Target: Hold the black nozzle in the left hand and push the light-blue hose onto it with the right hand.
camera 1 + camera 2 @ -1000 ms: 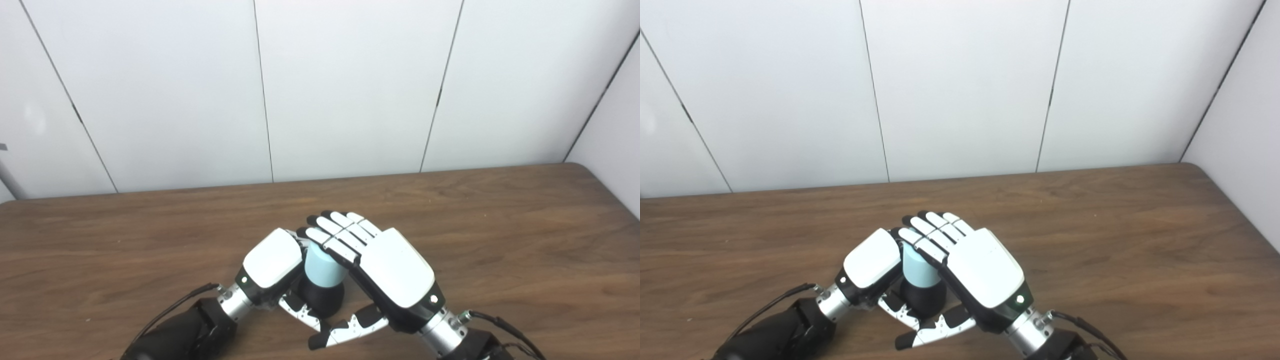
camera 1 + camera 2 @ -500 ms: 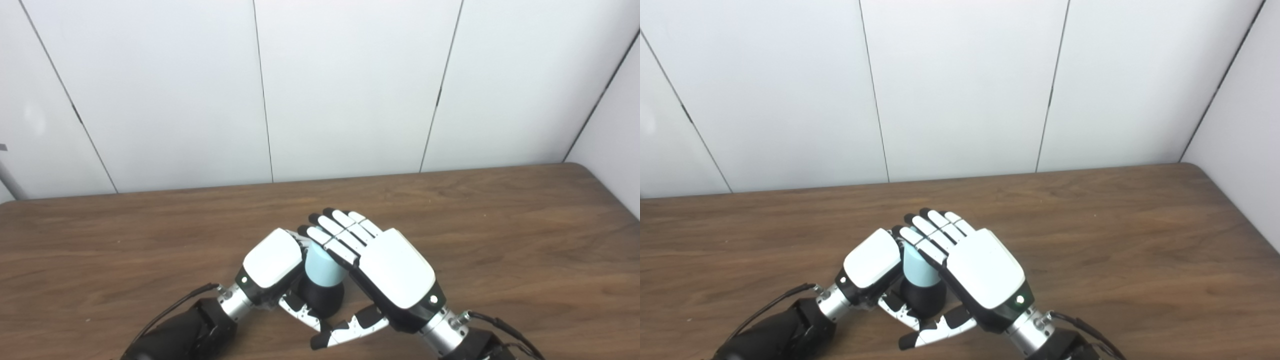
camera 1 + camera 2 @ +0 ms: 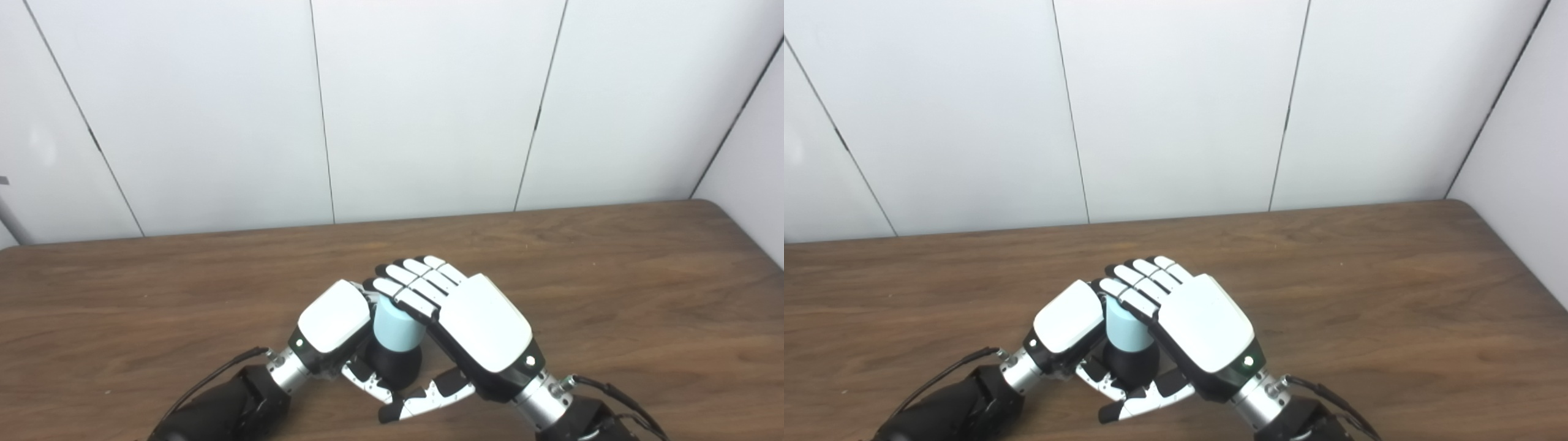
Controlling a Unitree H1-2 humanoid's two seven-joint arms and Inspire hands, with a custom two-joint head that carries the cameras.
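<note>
The black nozzle (image 3: 392, 369) stands upright on the table between my two hands. A short light-blue hose (image 3: 395, 329) sits on top of it. My left hand (image 3: 334, 316) is shut on the black nozzle from the left, its fingers hidden behind it. From the right, my right hand (image 3: 484, 324) lies over the hose. Its fingers (image 3: 409, 283) bend over the hose's top and far side, and its thumb (image 3: 429, 397) reaches in low at the near side. The joint between hose and nozzle is partly hidden.
A brown wooden table (image 3: 612, 275) spreads out on all sides, with a white panelled wall (image 3: 429, 104) behind it. A black cable (image 3: 214, 373) runs along my left forearm.
My right hand's fingers have curled further down over the top of the hose, and the back of the hand has shifted slightly toward the wall. The left hand, nozzle and hose stay where they were.
</note>
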